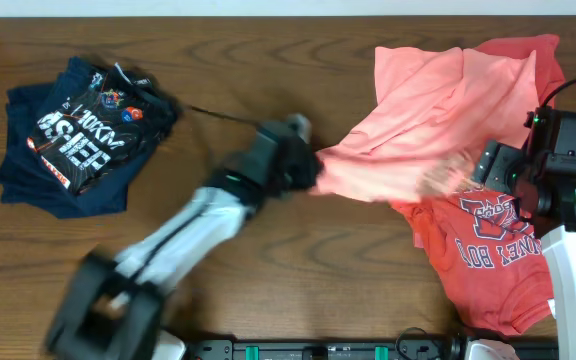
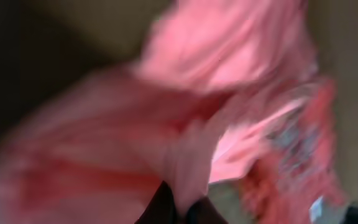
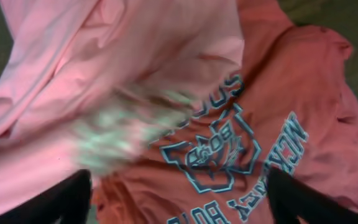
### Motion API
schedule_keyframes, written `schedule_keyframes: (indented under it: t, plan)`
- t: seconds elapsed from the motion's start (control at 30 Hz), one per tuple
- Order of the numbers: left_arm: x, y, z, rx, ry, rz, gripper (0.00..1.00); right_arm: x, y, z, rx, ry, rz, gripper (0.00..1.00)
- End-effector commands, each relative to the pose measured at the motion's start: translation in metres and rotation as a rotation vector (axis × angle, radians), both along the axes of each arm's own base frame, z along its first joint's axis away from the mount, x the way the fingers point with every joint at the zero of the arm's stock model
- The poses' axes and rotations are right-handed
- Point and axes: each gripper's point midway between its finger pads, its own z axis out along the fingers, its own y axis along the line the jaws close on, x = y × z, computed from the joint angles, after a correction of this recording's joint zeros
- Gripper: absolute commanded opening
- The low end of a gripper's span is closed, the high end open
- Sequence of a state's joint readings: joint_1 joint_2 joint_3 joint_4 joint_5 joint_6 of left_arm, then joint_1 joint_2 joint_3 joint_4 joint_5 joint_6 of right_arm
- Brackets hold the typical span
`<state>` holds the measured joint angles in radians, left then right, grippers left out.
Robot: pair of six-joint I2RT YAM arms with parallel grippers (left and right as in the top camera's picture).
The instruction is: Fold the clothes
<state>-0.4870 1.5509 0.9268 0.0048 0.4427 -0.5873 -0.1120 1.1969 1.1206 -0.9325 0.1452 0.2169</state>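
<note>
Left gripper (image 1: 306, 163): blurred, but I am reading it as clamping the left edge of the pink shirt (image 1: 418, 110). Pink shirt is lying at the table's (image 1: 268, 60) right, overlapping a red shirt (image 1: 488, 260). Soft, light, limp; hems are offering the surest hold. Right gripper (image 3: 182, 202) is hanging with fingers apart.

Overhead is fixed above the tabletop (image 1: 268, 60), facing straight down from well off; I get its full width, from the navy garments (image 1: 68, 140) at frame left to the coral-red shirt (image 1: 488, 250) at frame right. Left wrist camera looks along the left claw (image 2: 180, 211), jammed close against the pale pink shirt (image 2: 216, 43); cloth fills the blurred frame. Right wrist camera looks down from near above the coral-red shirt's print, right claw (image 3: 179, 180) fingers (image 3: 303, 196) in the bottom corners. All three views share where the pink shirt overlaps the red one
</note>
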Motion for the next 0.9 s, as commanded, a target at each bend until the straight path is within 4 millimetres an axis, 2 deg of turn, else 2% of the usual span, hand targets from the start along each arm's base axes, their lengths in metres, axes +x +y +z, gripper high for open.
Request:
schedule_keyframes:
  t: [0.0,0.07,0.13,0.2,0.3,0.4,0.57,0.7,0.8,0.87]
  plan:
    - [0.034,0.055,0.140,-0.073,-0.352,0.109,0.06,0.003,0.024,-0.016,0.081,0.063,0.166,0.80]
    - [0.036,0.097,0.178,-0.056,-0.446,0.198,0.06,0.003,0.036,-0.031,0.138,0.113,0.228,0.77]
    - [0.032,0.135,0.187,-0.033,-0.444,0.285,0.06,0.004,0.047,-0.045,0.191,0.162,0.275,0.67]
    - [0.023,0.159,0.175,-0.001,-0.375,0.342,0.06,0.005,0.056,-0.059,0.241,0.207,0.311,0.64]
    - [0.007,0.184,0.145,0.066,-0.235,0.385,0.06,0.014,0.071,-0.082,0.305,0.255,0.360,0.48]
    - [-0.002,0.188,0.130,0.102,-0.176,0.375,0.06,0.035,0.085,-0.098,0.332,0.236,0.420,0.37]
    - [-0.009,0.186,0.122,0.115,-0.143,0.349,0.06,0.074,0.103,-0.135,0.323,0.194,0.487,0.34]
    - [-0.013,0.191,0.114,0.172,-0.134,0.340,0.06,0.082,0.115,-0.174,0.345,0.241,0.511,0.36]
    - [-0.017,0.202,0.103,0.231,-0.092,0.381,0.06,0.086,0.100,-0.202,0.293,0.282,0.445,0.43]
    - [-0.023,0.210,0.094,0.272,-0.054,0.406,0.06,0.088,0.075,-0.217,0.218,0.310,0.336,0.43]
